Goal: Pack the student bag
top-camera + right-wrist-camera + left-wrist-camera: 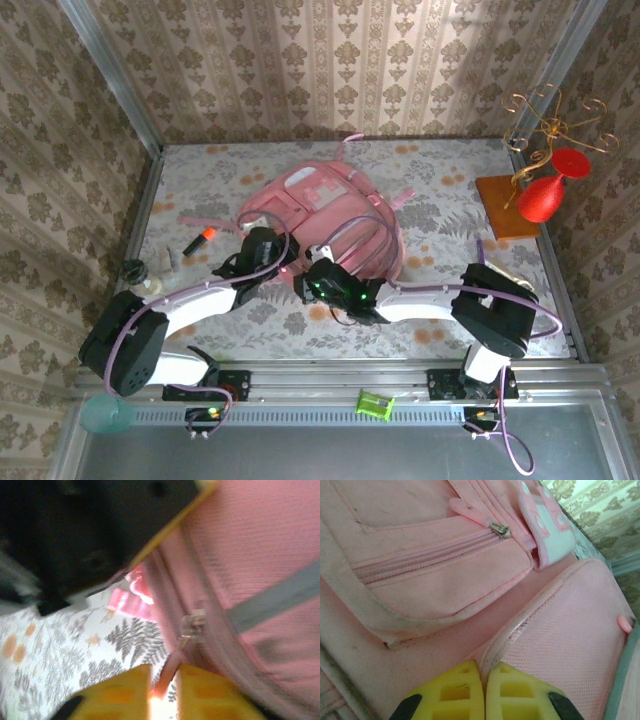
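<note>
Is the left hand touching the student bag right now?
Touching. Left wrist view: the left hand, shut, presses on the student bag at a pocket seam; the pink fabric meets its tips with no gap.

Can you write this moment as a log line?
left gripper: shut, tips at student bag | right gripper: slightly open around zip pull

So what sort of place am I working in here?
Probably a staged robot test booth, not a real room: wallpaper panels set in a bare metal frame, a floral-covered table, and a red vase as corner decoration.
</note>
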You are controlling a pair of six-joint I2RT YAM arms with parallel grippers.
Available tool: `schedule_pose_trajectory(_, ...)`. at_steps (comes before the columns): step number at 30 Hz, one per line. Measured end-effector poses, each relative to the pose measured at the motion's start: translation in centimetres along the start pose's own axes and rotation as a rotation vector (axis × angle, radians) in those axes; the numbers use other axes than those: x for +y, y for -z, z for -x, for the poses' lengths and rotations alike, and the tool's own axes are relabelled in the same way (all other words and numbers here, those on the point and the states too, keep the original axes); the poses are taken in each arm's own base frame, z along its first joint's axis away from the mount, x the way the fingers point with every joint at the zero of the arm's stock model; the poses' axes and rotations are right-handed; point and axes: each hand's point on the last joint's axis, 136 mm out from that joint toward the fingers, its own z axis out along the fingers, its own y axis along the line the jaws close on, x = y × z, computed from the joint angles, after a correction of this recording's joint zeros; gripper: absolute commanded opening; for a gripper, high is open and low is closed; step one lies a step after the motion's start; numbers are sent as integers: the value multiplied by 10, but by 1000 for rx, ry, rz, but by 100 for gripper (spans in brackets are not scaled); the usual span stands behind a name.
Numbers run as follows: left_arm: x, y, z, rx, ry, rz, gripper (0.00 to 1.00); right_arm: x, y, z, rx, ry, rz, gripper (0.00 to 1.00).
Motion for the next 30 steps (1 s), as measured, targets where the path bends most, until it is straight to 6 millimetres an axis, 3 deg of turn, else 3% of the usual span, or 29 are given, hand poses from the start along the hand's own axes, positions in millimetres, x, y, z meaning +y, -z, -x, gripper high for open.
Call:
schedule_pose_trajectory(4, 8, 0, 4, 65, -37, -23, 0, 13, 31, 19, 3, 60, 95, 49)
schedule_pose_trajectory(7, 18, 3, 8, 106, -93, -16, 38, -4, 63, 50, -46, 73, 103, 49)
schedule_pose_trajectory(10, 28, 13, 20, 108, -152, 11, 62, -45, 83, 75, -104, 48, 60, 48)
schedule_pose_trajectory(12, 28, 22, 30, 94, -209, 27, 79, -78, 84, 80, -108, 6, 18, 44)
schedule_pose_trajectory(13, 22, 28, 35, 83, -247, 24, 82, -95, 81, 77, -95, -17, -10, 41)
schedule_pose_trajectory(16, -7, 42, 46, 35, -381, -17, 83, -122, 67, 62, -41, -65, -46, 35)
schedule_pose_trajectory(18, -32, 48, 41, 22, -503, -74, 83, -130, 63, 56, -38, -103, -45, 29)
schedule_pose_trajectory(21, -69, 44, 12, 61, -739, -171, 83, -142, 63, 50, -63, -183, -35, 27)
schedule_pose_trajectory(24, -92, 30, -32, 144, -999, -249, 86, -151, 65, 43, -89, -245, -32, 27)
schedule_pose_trajectory(26, -100, 17, -57, 208, -1149, -276, 86, -153, 69, 40, -112, -281, -19, 27)
schedule_pose_trajectory(30, -98, -12, -78, 298, -1337, -251, 85, -156, 79, 38, -147, -315, -23, 28)
